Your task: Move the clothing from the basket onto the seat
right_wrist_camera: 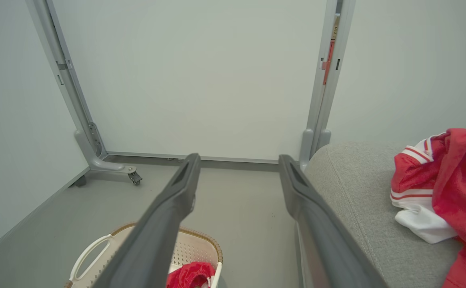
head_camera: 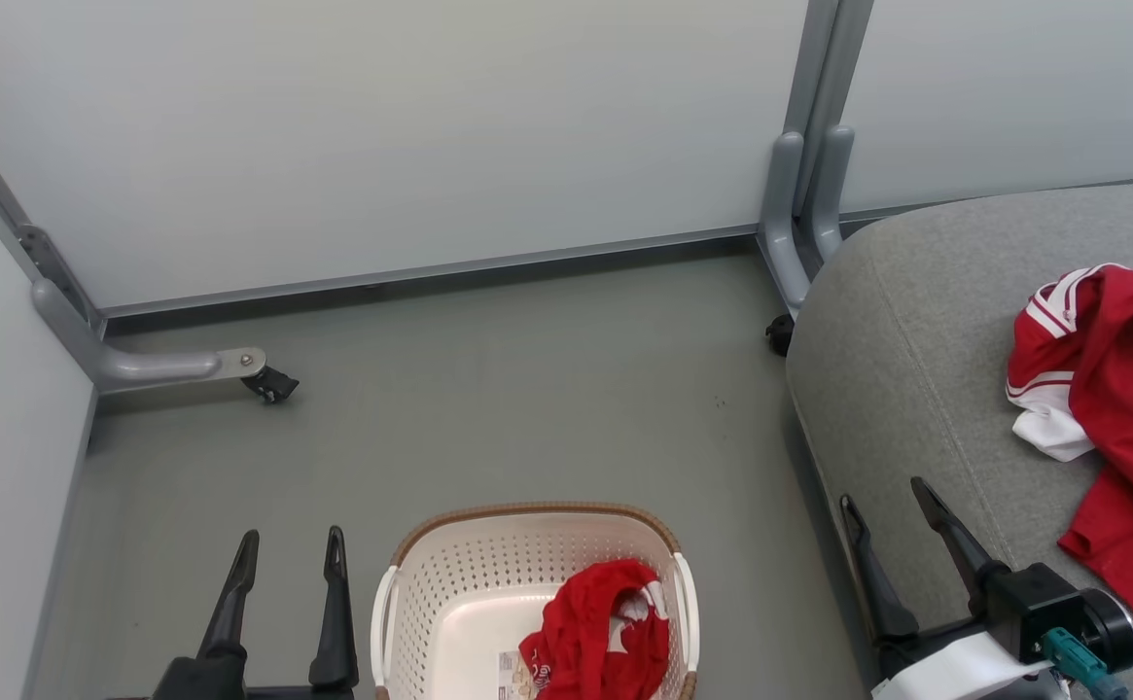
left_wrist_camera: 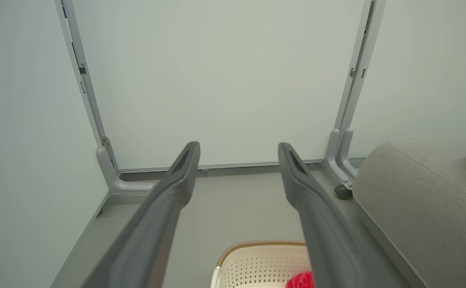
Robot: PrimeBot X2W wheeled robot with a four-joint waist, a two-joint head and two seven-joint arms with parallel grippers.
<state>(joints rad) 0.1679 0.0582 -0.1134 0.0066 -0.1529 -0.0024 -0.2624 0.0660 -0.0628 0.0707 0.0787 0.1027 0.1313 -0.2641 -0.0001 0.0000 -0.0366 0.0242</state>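
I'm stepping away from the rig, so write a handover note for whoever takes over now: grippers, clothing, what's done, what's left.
The left gripper is open and empty, above the floor left of the basket.
The right gripper is open and empty, by the near edge of the seat.
Done: red and white clothing lies on the seat.
Left: one red garment in the basket, to go onto the seat.

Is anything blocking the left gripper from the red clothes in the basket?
Nothing visible from above. The red clothes lie uncovered in the open-topped basket. The open left gripper sits beside it, with only the basket's side wall between them sideways.
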